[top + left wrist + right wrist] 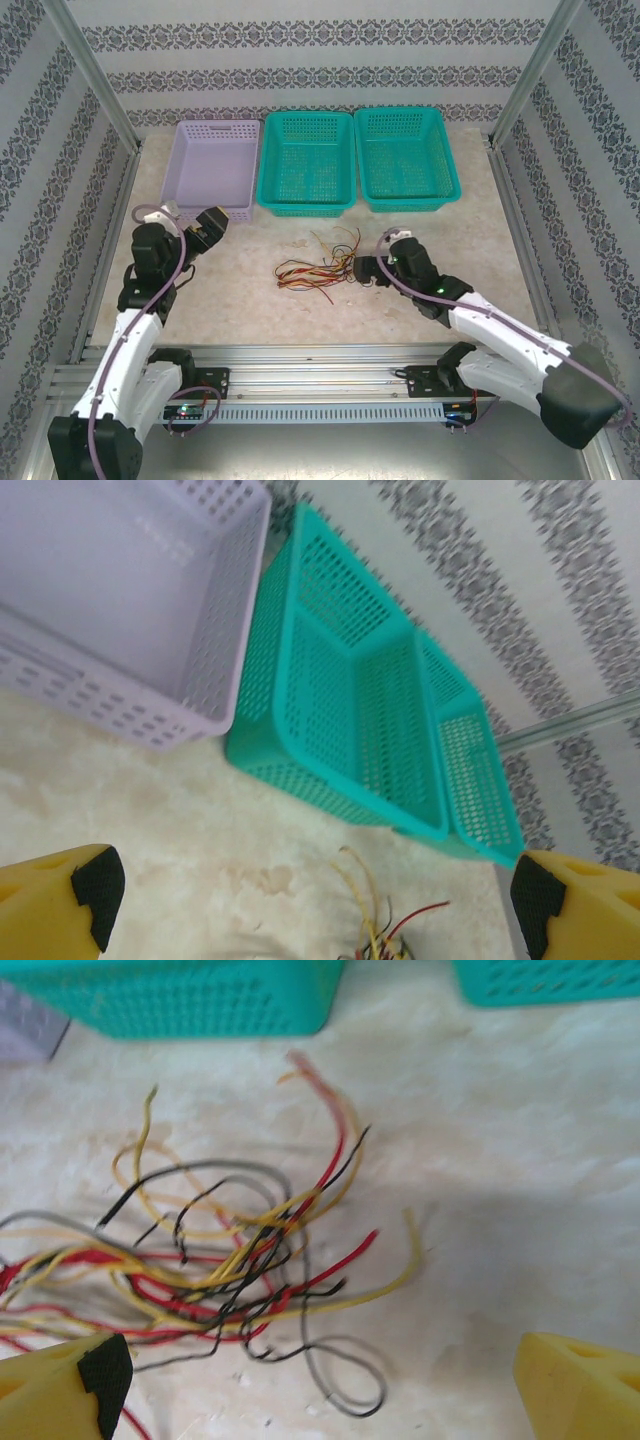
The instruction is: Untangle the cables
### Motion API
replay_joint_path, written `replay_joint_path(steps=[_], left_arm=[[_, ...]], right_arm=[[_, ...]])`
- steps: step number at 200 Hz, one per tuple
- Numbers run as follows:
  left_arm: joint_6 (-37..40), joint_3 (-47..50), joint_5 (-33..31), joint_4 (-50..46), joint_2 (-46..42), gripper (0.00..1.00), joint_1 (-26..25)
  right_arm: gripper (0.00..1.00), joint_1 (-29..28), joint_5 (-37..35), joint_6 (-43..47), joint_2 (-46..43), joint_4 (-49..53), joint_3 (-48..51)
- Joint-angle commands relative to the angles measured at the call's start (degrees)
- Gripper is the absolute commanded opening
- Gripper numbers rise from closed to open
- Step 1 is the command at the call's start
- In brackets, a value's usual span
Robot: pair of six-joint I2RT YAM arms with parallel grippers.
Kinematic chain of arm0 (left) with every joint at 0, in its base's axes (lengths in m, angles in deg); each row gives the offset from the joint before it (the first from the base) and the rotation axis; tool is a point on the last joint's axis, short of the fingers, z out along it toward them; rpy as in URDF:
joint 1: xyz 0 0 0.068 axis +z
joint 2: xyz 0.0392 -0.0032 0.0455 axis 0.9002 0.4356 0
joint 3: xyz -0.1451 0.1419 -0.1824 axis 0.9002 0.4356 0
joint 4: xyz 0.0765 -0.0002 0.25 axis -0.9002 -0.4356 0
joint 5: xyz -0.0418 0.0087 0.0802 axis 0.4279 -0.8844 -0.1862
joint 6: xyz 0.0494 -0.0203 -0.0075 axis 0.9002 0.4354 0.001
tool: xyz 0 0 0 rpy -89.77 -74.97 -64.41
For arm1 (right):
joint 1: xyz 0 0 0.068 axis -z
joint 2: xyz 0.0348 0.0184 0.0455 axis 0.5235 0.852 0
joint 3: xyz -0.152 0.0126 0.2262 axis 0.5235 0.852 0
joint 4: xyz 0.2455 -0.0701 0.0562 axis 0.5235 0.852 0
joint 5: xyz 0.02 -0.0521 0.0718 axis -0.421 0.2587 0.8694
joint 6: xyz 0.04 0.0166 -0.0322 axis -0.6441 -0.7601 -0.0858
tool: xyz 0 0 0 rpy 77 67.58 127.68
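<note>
The cables (310, 270) lie in a loose tangle of thin red, yellow and black wires on the pale tabletop, in front of the middle basket. My right gripper (368, 268) hovers open just right of the tangle; in the right wrist view the cables (250, 1250) spread ahead of and to the left of the wide yellow fingers (60, 1385), nothing between them. My left gripper (212, 225) stands open at the left, apart from the wires, near the purple basket's front. In the left wrist view only the tangle's far ends (374, 942) reach the bottom edge between its fingertips (60, 900).
Three baskets stand in a row at the back: a purple one (213, 165), a teal one (307, 160) and a second teal one (405, 155). Patterned walls and metal posts close in the sides. A metal rail (320, 360) runs along the near edge.
</note>
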Motion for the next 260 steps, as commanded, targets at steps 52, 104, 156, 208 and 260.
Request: replay_joint_path(steps=[52, 104, 156, 208, 260], left_arm=[[8.7, -4.5, -17.8, -19.4, 8.6, 0.99, -21.4], [6.6, -2.1, -20.9, -16.0, 13.7, 0.98, -30.5], [4.6, -2.4, -22.0, -11.0, 21.8, 0.98, -37.6], [1.9, -1.8, -21.7, -6.9, 27.3, 0.97, -40.4], [-2.9, 2.1, -16.7, 5.7, 27.2, 0.96, -40.5]], right_arm=[[0.95, -6.4, 4.2, -3.8, 13.8, -7.6, -5.8], [0.91, -6.4, 3.8, -3.9, 18.1, -9.4, -6.9], [0.86, -6.4, 3.7, -3.8, 21.2, -11.4, -8.1], [0.84, -6.3, 4.9, -4.0, 22.8, -15.9, -6.8], [0.83, -5.9, 6.4, -4.7, 22.8, -21.4, -3.6]])
